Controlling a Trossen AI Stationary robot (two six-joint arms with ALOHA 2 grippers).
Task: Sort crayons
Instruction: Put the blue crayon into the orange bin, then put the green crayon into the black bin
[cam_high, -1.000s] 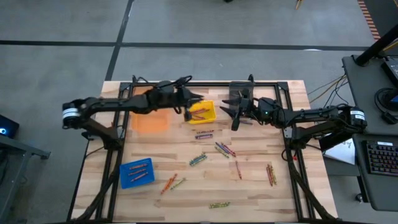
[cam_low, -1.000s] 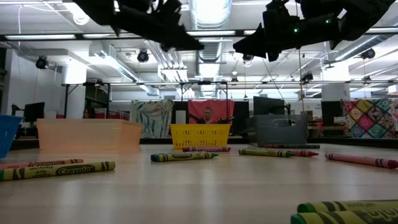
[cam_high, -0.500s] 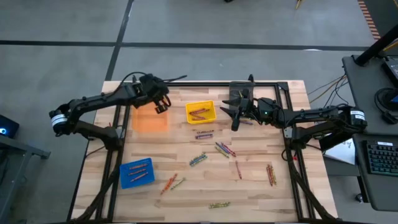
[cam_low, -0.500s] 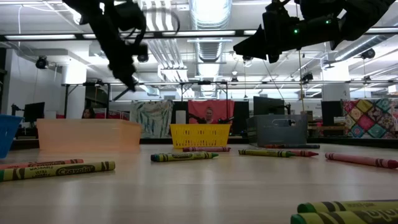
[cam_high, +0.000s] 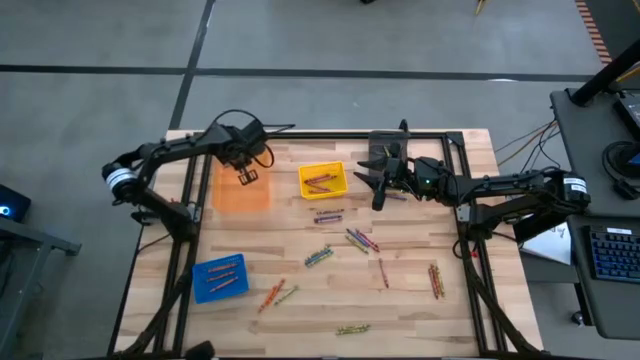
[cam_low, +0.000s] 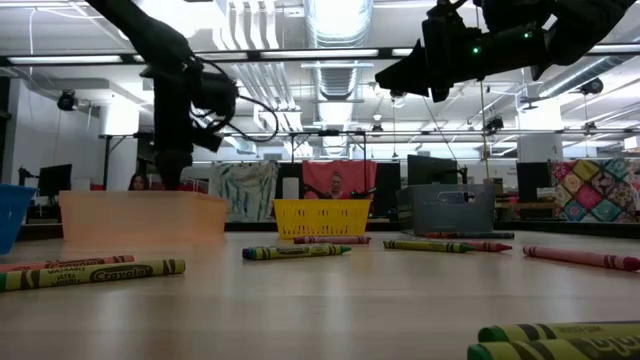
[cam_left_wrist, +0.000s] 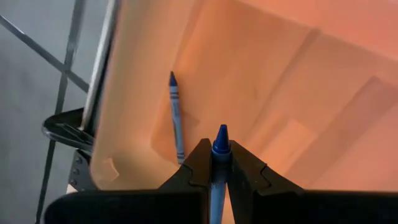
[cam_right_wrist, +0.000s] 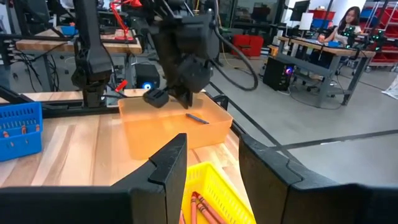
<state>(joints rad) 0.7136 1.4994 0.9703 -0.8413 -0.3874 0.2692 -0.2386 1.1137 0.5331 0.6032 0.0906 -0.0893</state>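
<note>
My left gripper (cam_high: 247, 175) hangs over the orange bin (cam_high: 243, 192), pointing steeply down, shut on a blue crayon (cam_left_wrist: 220, 134). Another blue crayon (cam_left_wrist: 176, 118) lies flat on that bin's floor. My right gripper (cam_high: 378, 182) stands open and level between the yellow bin (cam_high: 323, 181) and the grey bin (cam_high: 386, 150), with nothing between its fingers (cam_right_wrist: 168, 165). Several crayons (cam_high: 320, 256) lie scattered on the wooden table. The right wrist view shows the left gripper (cam_right_wrist: 180, 93) above the orange bin (cam_right_wrist: 168, 127). My left gripper pinches the blue crayon's shaft (cam_left_wrist: 217, 169) between its two fingers. The crayon lies along the fingers, and its pointed tip (cam_left_wrist: 221, 132) sticks out past them. The fingers come from above, slanting down. The crayon is clear of the bin's floor.
The yellow bin holds red crayons (cam_high: 320, 180); a blue bin (cam_high: 220, 277) at the near left holds orange ones. Loose crayons lie at mid-table (cam_high: 362, 240), near right (cam_high: 435, 280) and near edge (cam_high: 352, 328). A black frame (cam_high: 330, 135) borders the table.
My left gripper has swung from beside the yellow bin toward the table's left edge, over the orange bin. It has tipped from nearly level to pointing steeply down and has sunk. It stays shut on the blue crayon.
</note>
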